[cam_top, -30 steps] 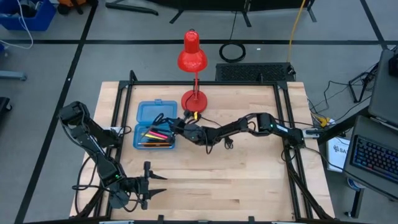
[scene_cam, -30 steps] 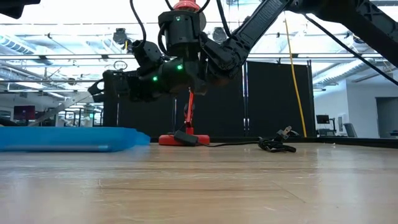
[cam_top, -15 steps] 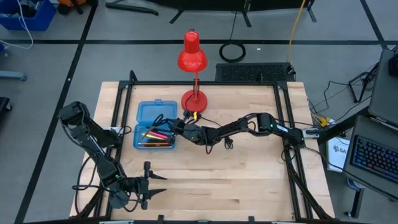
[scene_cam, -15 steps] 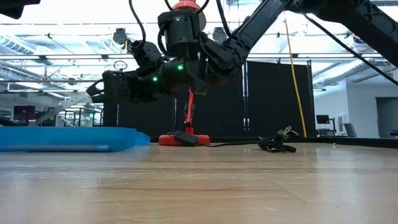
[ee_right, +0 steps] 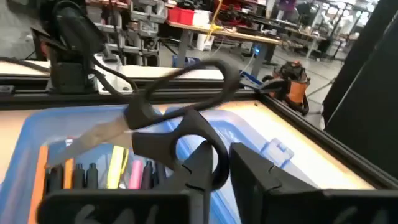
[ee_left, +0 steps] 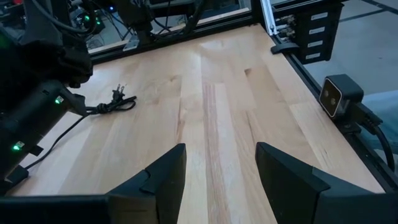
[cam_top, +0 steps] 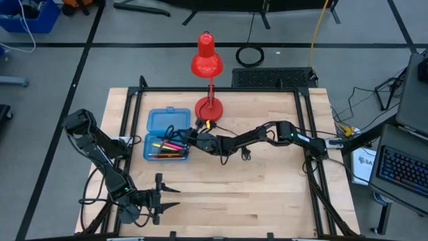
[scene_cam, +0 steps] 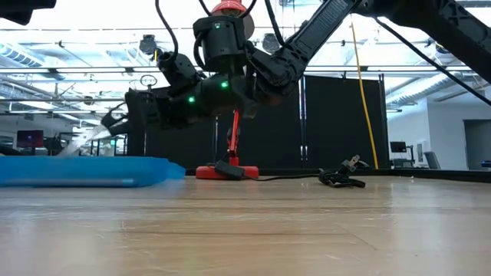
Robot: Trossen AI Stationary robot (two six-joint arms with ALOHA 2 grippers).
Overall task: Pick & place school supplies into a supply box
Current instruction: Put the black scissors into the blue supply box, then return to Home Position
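The translucent blue supply box (cam_top: 167,136) lies open at the table's far left, with orange, pink and yellow pencils and black pens (ee_right: 118,168) in its tray. My right gripper (ee_right: 227,165) reaches level over the box's right end (cam_top: 189,136), its fingers a little apart. The black-handled scissors (ee_right: 174,99) sit just in front of the fingers above the tray, with the silver blades (ee_right: 99,134) slanting down; they show blurred. My left gripper (ee_left: 221,168) waits open near the table's front left (cam_top: 175,199), holding nothing. My right gripper comes level from the table's right. The scissors' lower handle ring (ee_right: 186,134) lies over the tip of one finger (ee_right: 202,171), and nothing shows in the gap between the fingers. I cannot tell whether the ring still touches that finger. The scissors are clear of the box, blade end low.
A red desk lamp (cam_top: 207,63) stands on its base (cam_top: 208,107) just behind the right gripper. Its black cord and plug (cam_top: 245,155) lie on the wood under the right arm. Bare wood spreads across the table's middle and near side.
In the low view the scissors' blade end has tipped downward toward the box while the handle end stays at my right gripper. The gripper itself has stayed over the box's right end.
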